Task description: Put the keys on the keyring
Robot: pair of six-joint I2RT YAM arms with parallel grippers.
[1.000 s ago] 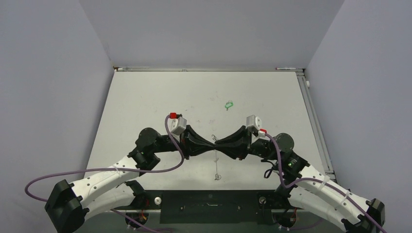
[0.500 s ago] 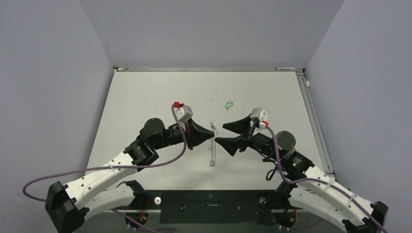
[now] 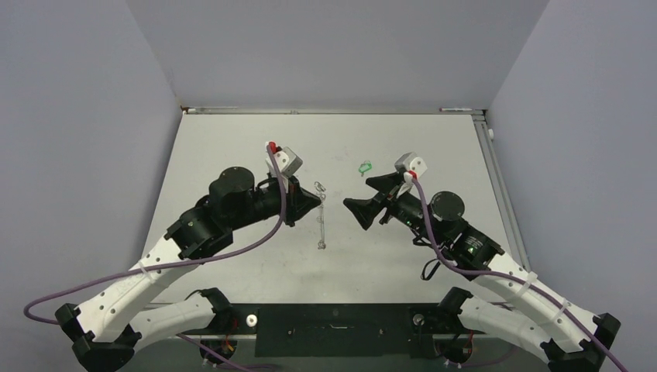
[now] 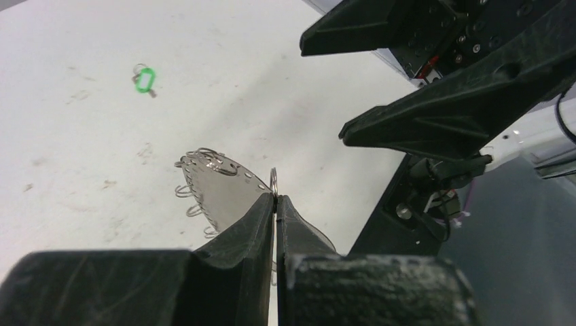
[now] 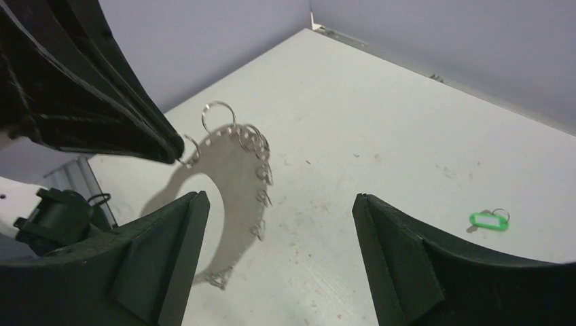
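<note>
The left gripper (image 4: 275,201) is closed tight, and its two black fingers (image 4: 238,231) pinch a little wire loop on the rim of the keyring (image 4: 221,187). The keyring is a big flat grey ring with little wire loops (image 4: 185,191) along its edge. It is held upright, so from above it looks like a thin line. I cannot tell if its low side touches the table (image 3: 232,155). The right gripper (image 3: 361,195) is wide open and holds nothing. It points at the keyring from the other side, near it but not touching. The key (image 3: 365,166) is a tiny bright green piece with a small loop on it. It lies flat on the white table, near the far finger of the right gripper and apart from the keyring. It is not on the keyring yet.
</note>
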